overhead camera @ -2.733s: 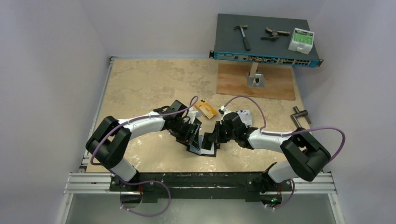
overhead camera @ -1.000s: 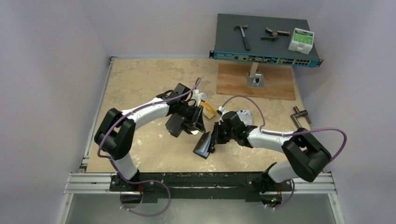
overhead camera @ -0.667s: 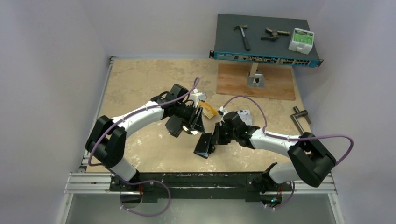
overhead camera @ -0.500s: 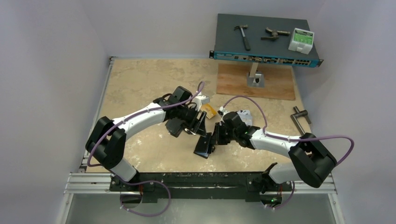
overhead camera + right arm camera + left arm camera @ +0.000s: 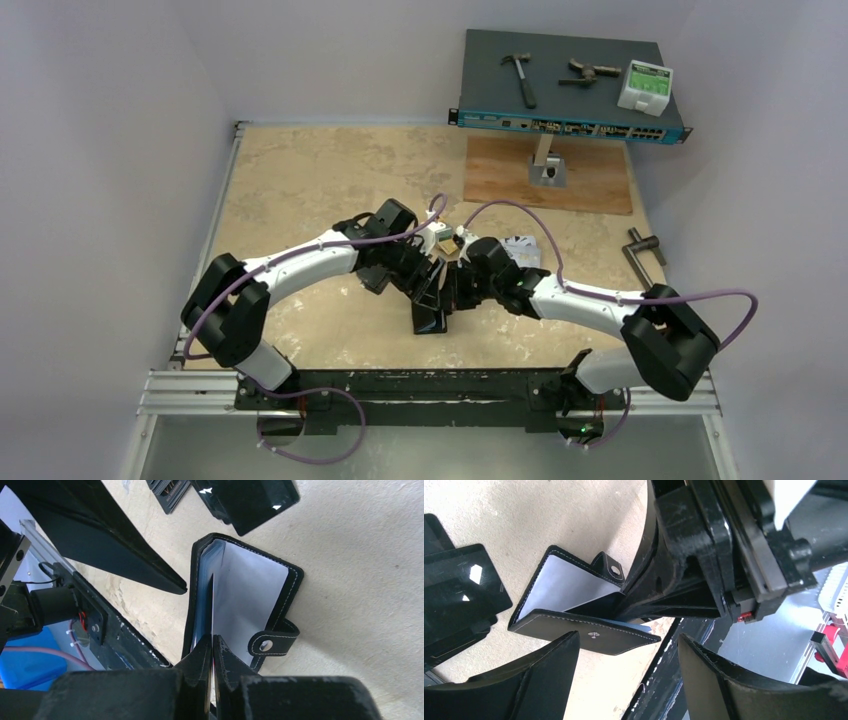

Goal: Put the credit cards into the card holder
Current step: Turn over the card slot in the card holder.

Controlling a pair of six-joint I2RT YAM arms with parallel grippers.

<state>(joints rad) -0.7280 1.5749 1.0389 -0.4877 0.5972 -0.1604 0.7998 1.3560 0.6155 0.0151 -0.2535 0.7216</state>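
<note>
The black card holder (image 5: 430, 318) lies open on the table between both grippers. In the right wrist view the card holder (image 5: 252, 587) shows a pale grey sleeve and its snap tab (image 5: 272, 642). My right gripper (image 5: 212, 649) is shut on a thin leaf of the holder that stands edge-on; it also shows in the top view (image 5: 453, 293). My left gripper (image 5: 629, 680) is open and empty, its fingers just above the holder's cover (image 5: 584, 632); it sits at the holder's left in the top view (image 5: 427, 285). A silver-white card (image 5: 522, 245) lies behind the right wrist. Part of an orange card shows in the top view.
Dark glossy flat rectangles (image 5: 250, 495) lie on the table just beyond the holder. A network switch (image 5: 570, 95) carrying tools stands at the back right on a post above a wooden board (image 5: 590, 185). A metal handle (image 5: 640, 248) lies at the right. The rail (image 5: 430, 385) runs along the near edge.
My left gripper has risen a little and is right beside the holder. The holder, tilted up in my right gripper before, now sits more upright in view.
</note>
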